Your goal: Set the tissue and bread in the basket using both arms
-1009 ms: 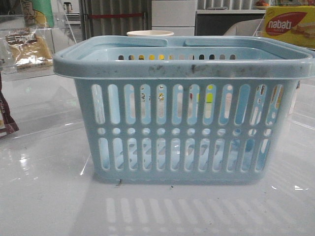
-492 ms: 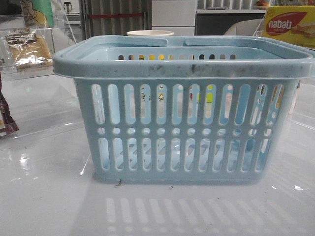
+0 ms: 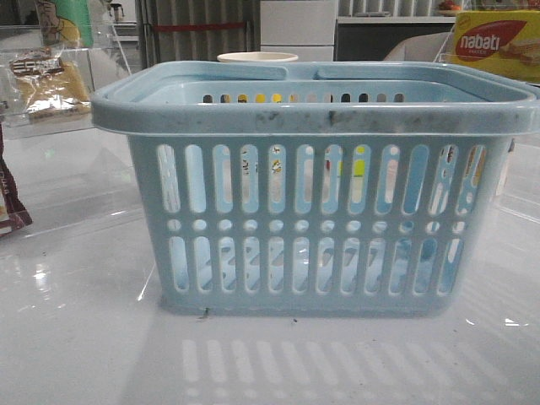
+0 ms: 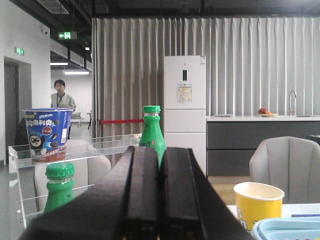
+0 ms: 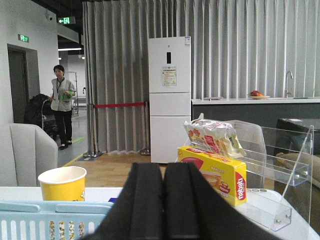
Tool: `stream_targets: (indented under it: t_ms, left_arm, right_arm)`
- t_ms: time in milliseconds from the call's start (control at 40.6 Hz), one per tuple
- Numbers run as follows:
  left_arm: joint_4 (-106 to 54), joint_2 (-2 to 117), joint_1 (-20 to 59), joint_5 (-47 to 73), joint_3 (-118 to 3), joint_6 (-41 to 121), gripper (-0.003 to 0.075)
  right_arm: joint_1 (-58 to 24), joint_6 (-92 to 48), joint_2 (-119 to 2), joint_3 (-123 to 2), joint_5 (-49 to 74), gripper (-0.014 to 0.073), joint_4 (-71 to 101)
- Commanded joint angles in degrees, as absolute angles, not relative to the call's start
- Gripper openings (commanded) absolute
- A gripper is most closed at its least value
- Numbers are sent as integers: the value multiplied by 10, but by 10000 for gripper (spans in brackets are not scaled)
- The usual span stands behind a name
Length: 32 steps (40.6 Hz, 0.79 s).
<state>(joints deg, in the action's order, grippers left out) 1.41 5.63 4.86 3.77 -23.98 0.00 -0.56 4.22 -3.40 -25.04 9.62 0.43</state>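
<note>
The large light-blue slotted plastic basket point(image 3: 312, 186) is sitting on the glossy white table point(image 3: 76, 337), filling most of the front view, and coloured items are showing through the slots. The clear plastic packet of yellow-brown bread point(image 3: 51, 83) is lying on a clear acrylic shelf point(image 3: 51, 122) to the left of the basket and behind its near wall, well apart from it. A small dark packet is partly showing at the far left edge of the front view, but whether it is the tissue cannot be told.

The left gripper point(image 4: 160, 200) is pointing level out over the room, its two black fingers pressed flat together with nothing between them. The right gripper point(image 5: 164, 205) is doing the same, fingers closed against each other and empty. Neither arm is appearing in the front view, so both are sitting back from the basket.

The step in hand looks like the first reach. To do it well, the left arm should be opening its fingers wide before closing in on the bread, coming over the shelf rather than through it, and pinching the packet's body, since slack film slips. The right arm needs the tissue located first.
</note>
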Motion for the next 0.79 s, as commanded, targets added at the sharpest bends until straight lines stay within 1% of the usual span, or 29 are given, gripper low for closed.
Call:
stream_targets:
  t_ms: [0, 148, 419, 566, 763]
  left_arm:
    - [14, 106, 48, 47, -298, 0, 92]
    - [14, 163, 48, 122, -342, 0, 92]
    - [19, 252, 48, 216, -346, 0, 92]
    - [19, 292, 48, 242, -346, 0, 92]
    - [19, 326, 48, 252, -346, 0, 92]
  right_arm:
    - [-4, 42, -78, -309, 119, 56, 0]
    - [-4, 42, -140, -351, 202, 56, 0]
    - [-4, 42, -244, -358, 313, 56, 0]
    - [-4, 42, -292, -357, 339, 56, 0]
    - [-4, 42, -332, -357, 340, 56, 0]
